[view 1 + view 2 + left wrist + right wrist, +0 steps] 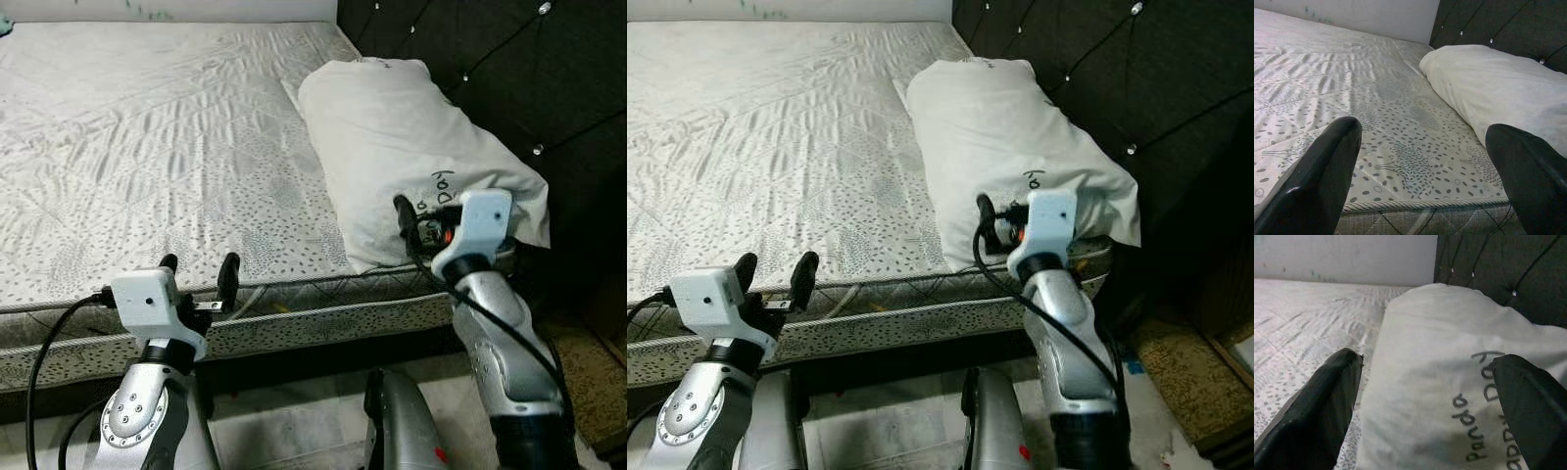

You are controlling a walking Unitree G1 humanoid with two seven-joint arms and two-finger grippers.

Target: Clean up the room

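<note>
Right hand (1425, 406) spread at pillow (411, 147) on mattress (147, 147).

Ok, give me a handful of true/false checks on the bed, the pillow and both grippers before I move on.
1. The white pillow lies on the mattress along the dark tufted headboard. True.
2. The right gripper is shut on a corner of the pillow. False: its fingers are open at the pillow's near end, not yet closed.
3. The left gripper is open at the mattress's near edge, holding nothing. True.
4. A folded blanket covers the mattress. False: the mattress is bare, with its quilted, dotted pattern showing.
5. The pillow has handwriting on its near end. True.
</note>
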